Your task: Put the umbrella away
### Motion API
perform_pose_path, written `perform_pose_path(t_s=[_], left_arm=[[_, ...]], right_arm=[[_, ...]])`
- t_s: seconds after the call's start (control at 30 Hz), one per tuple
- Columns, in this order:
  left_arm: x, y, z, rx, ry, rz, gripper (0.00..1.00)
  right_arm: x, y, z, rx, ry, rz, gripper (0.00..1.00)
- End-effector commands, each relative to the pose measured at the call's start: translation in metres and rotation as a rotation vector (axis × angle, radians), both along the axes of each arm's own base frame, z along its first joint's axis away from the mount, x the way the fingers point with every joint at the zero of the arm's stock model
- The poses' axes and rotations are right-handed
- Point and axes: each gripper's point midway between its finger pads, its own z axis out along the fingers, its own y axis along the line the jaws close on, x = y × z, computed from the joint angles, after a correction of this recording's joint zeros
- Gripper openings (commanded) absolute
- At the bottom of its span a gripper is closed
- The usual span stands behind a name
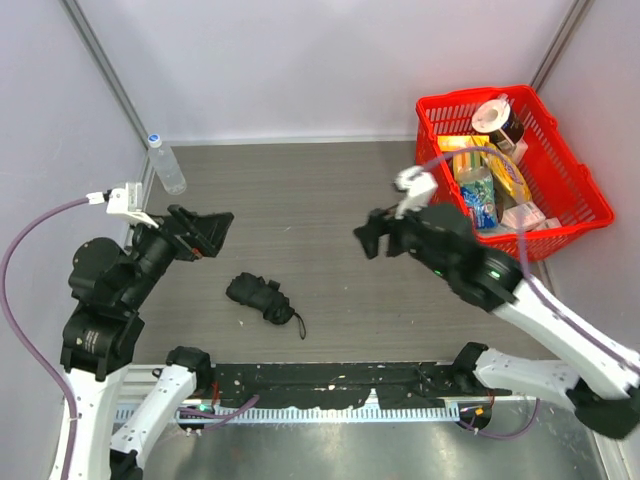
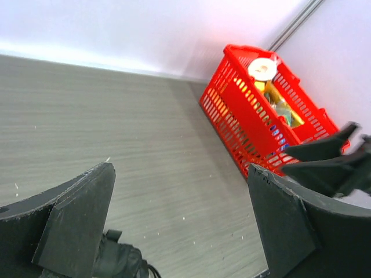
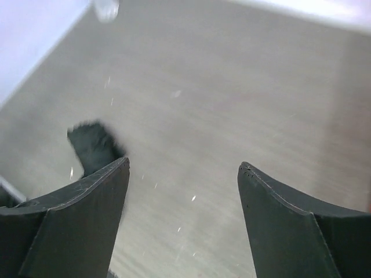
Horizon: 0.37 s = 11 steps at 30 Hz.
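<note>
- umbrella [image 1: 262,297] folded into a small black bundle, lying on the grey worktop [image 1: 300,190] at near-left centre, strap end trailing toward the near edge
- nothing touches the umbrella; it sits free on the worktop, well apart from the red basket [image 1: 572,214]
- left fingers [image 1: 207,231] spread wide, holding nothing, up over the left side of the worktop, just behind and left of the umbrella, pointing toward the middle
- left wrist view: left fingers [image 2: 75,226] wide apart with bare worktop between them, a bit of the umbrella [image 2: 119,260] peeking at the bottom edge beside the left-hand one
- same view: red basket [image 2: 243,133] at far right by the wall, the right fingers [image 2: 324,156] in front of it
- right fingers [image 1: 370,240] also spread wide, holding nothing, raised right of centre, between the umbrella and the basket, pointing left
- right wrist view is blurred: right fingers [image 3: 290,226] wide apart, umbrella [image 3: 93,145] a dark blob just past the left-hand finger
- red basket sits in the far right corner, packed with packets and a round white-topped item; cannot tell what they are
- clear plastic bottle [image 1: 166,163] standing upright at the far left edge, by the wall
</note>
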Motion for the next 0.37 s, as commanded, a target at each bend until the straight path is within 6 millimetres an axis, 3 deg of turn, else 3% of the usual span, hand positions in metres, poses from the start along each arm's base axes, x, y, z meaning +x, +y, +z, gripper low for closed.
perform_pose_path(t_s=[0.0, 0.13, 0.33], left_arm=[[0.007, 0.003, 0.028, -0.052, -0.130, 0.031, 1.00], [0.004, 0.000, 0.041, -0.099, -0.202, 0.011, 1.00], [-0.006, 0.007, 0.054, -0.100, -0.251, 0.037, 1.00]], right_arm=[[0.001, -0.073, 0.046, 0.067, -0.178, -0.280, 0.81], [-0.023, -0.103, 0.089, 0.173, -0.297, -0.280, 0.82], [-0.057, -0.132, 0.128, 0.286, -0.441, -0.234, 0.82]])
